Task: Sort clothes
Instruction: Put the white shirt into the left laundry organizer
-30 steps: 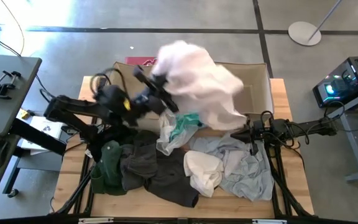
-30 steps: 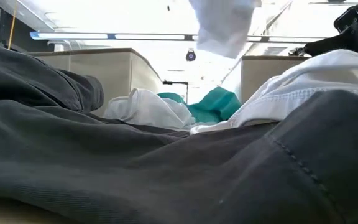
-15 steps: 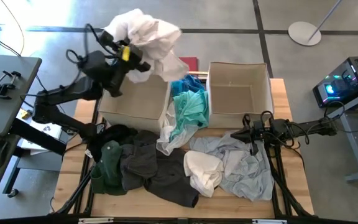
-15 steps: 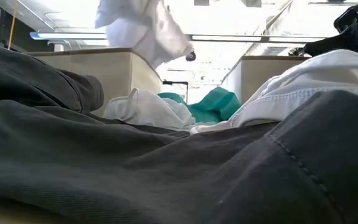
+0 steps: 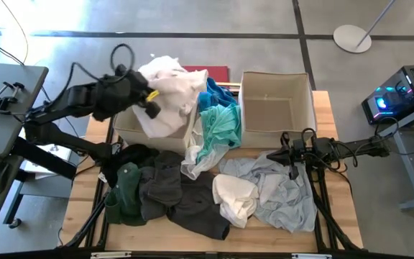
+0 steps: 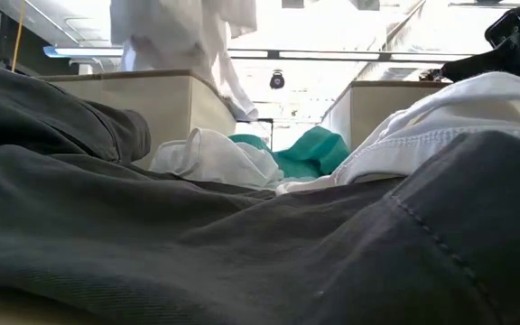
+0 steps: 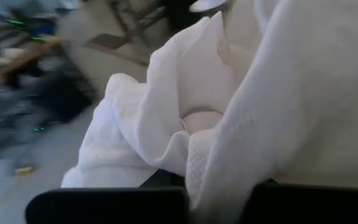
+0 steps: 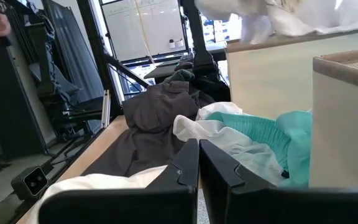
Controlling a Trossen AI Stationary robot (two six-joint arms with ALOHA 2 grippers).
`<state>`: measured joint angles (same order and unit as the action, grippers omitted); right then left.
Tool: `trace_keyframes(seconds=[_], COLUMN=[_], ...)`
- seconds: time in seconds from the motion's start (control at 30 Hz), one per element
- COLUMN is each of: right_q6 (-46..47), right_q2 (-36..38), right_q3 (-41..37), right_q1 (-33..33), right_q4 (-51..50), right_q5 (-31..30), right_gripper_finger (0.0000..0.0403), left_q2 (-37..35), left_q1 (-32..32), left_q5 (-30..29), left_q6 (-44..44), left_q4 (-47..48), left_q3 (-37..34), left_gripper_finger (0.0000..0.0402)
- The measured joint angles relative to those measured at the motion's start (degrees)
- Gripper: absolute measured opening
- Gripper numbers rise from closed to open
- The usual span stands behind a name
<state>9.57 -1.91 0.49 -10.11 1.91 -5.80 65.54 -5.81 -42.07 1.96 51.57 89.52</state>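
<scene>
Holding a white garment [image 5: 169, 92] over the left bin [image 5: 124, 126], left gripper [image 5: 148, 96] clamped tight on the cloth. Resting beside the right bin [image 5: 313, 108], right gripper [image 5: 292, 153] closed, empty.

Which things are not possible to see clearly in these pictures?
- Left end effector: fingertips buried in the white fabric garment, high and left wrist views.
- Left beige square fabric bin: inside covered by that garment.
- Low view: table hidden behind charcoal fabric garment.

Two bins [image 5: 277, 108], two grippers [image 5: 291, 162], roughly ten garments [image 5: 264, 191].
</scene>
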Motion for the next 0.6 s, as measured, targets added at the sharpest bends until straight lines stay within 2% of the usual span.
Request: trace_keyframes(seconds=[0.13,0.33,0.47,0.6], right_q6=[0.0,0.0,0.0,0.0], right_q2=[0.0,0.0,0.0,0.0], right_q3=[0.0,0.0,0.0,0.0], right_q1=[0.0,0.0,0.0,0.0], right_q4=[0.0,0.0,0.0,0.0], right_q5=[0.0,0.0,0.0,0.0], right_gripper_finger=[0.0000,0.0000,0.0000,0.0000], left_q2=[-1.8,-3.0,-3.0,-3.0], left_q1=[2.8,6.0,6.8,6.2], left_q5=[-0.4,-0.6,-5.0,-9.8], left_q6=[4.7,6.5,6.1,8.4], left_q4=[4.7,7.9,10.6,17.6], left_q3=[4.6,12.5,16.1,16.3], left_gripper_finger=[0.0007,0.0007,0.0007,0.0007])
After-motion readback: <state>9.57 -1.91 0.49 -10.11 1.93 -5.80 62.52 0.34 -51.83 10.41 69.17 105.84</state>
